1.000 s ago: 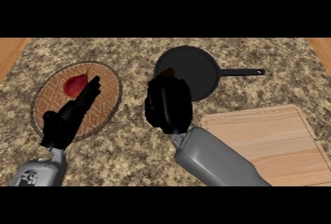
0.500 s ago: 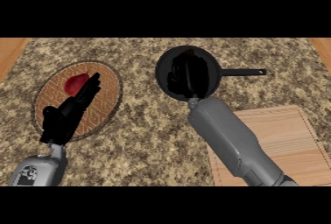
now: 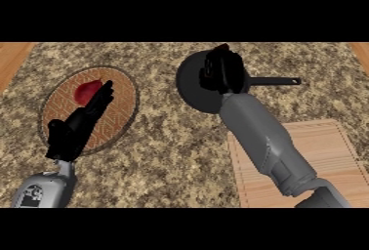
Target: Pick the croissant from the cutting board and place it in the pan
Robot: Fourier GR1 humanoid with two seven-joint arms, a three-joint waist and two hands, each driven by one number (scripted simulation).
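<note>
Step judged: placing, near its end. At 5 o'clock the board (image 3: 324, 151) lies on the surface (image 3: 166, 146); no croissant is seen on it or elsewhere, so it is probably hidden under the right robot hand. At 8 o'clock the left robot hand (image 3: 75, 127) is rested open, fingers straight, over a plate (image 3: 127, 105) with a red item (image 3: 88, 89). At 1 o'clock the right robot hand (image 3: 222, 68) is held over the pan (image 3: 191, 87); open or closed cannot be told. Next: release into the pan, then withdrawal. Versus 1 s ago: right robot hand moved further out, to over the pan's far side; left unchanged.
</note>
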